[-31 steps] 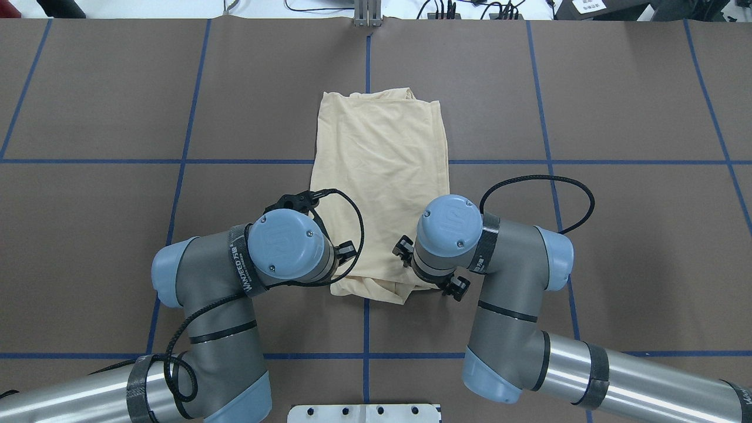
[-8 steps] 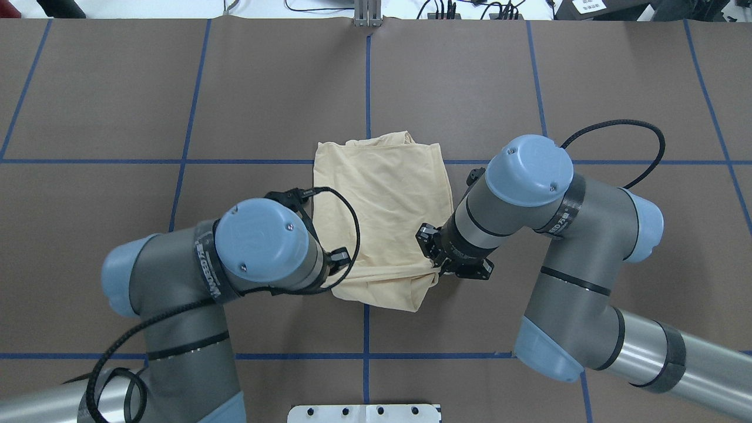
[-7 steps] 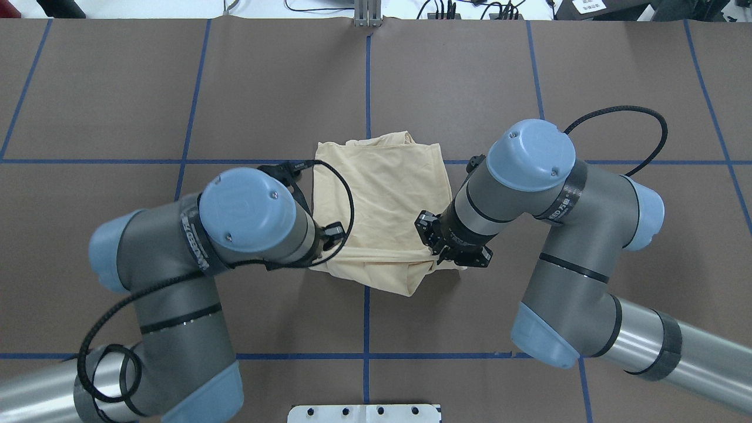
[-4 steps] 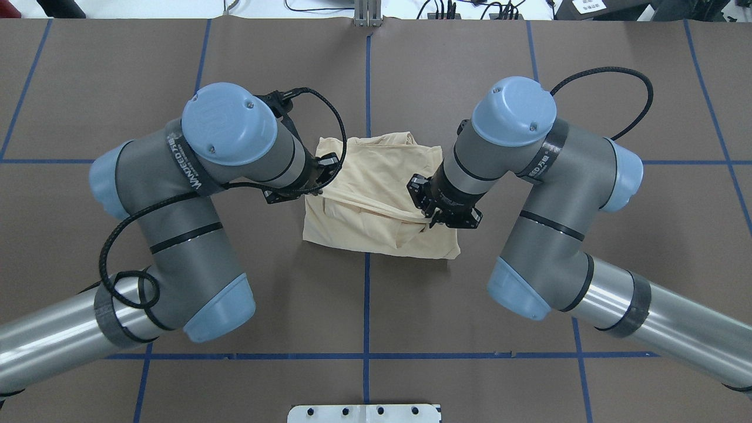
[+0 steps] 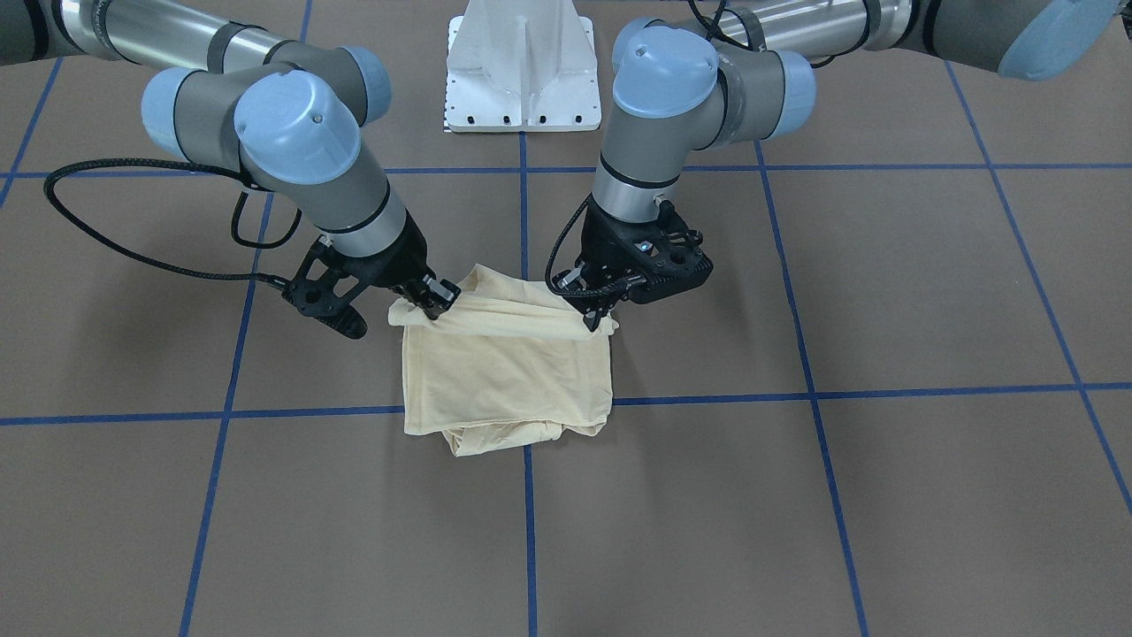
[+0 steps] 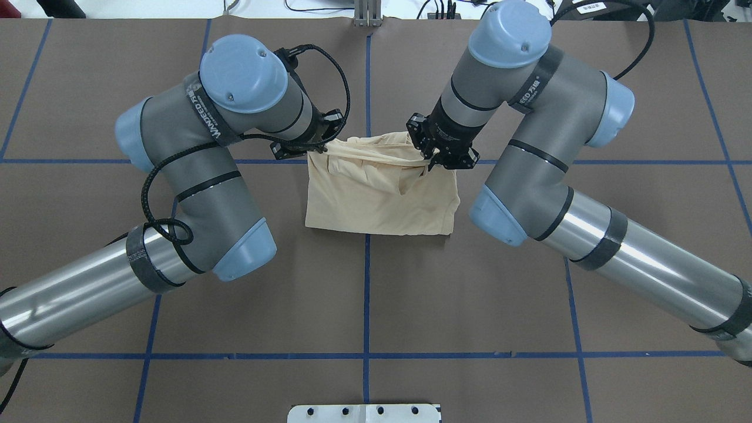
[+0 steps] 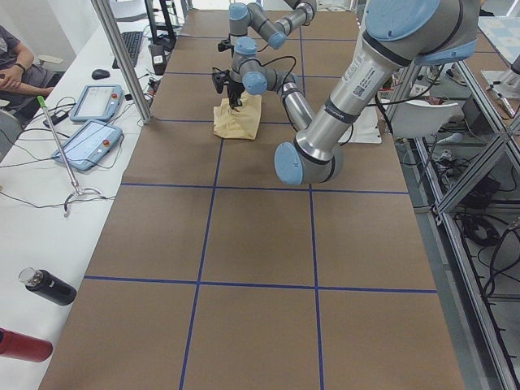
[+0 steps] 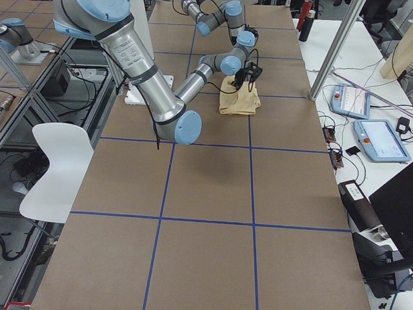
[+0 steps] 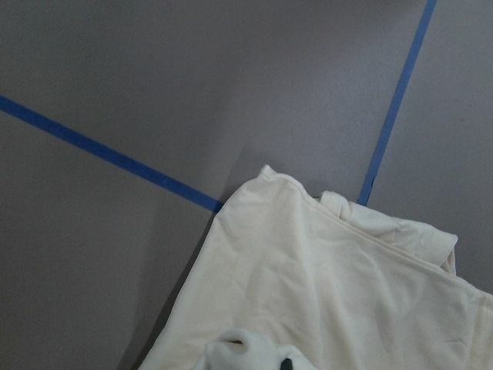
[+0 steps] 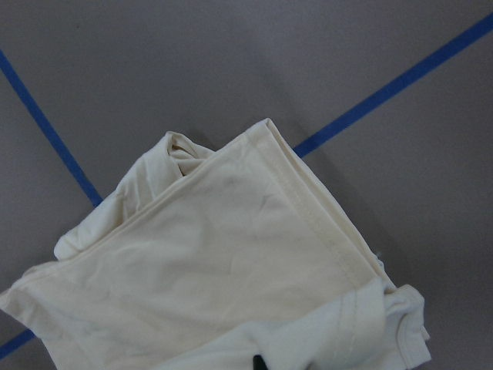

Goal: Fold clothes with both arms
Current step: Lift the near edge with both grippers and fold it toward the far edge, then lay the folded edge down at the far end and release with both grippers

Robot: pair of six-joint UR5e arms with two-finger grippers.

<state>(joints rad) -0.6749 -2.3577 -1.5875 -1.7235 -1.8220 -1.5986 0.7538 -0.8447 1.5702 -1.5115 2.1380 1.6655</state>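
Left claw point(image 6: 321, 151) and right claw point(image 6: 431, 165) are each pinching a corner of the shirt point(image 6: 382, 200), lying half-folded on the worktop point(image 6: 529, 264); the thin jersey is looking light, limp, best gripped at corners.

The overhead camera looks down from behind the white base point(image 6: 364, 413); the front camera faces it. Side cameras look along the table point(image 7: 260, 268). All share the shirt point(image 6: 382, 200), wrist cameras closest.

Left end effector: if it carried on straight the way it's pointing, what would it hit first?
The left end effector points downward, clamped on the lifted edge of the shirt. Straight on, it would probably press into the shirt's lower layers, then the table; exact depth is unclear.
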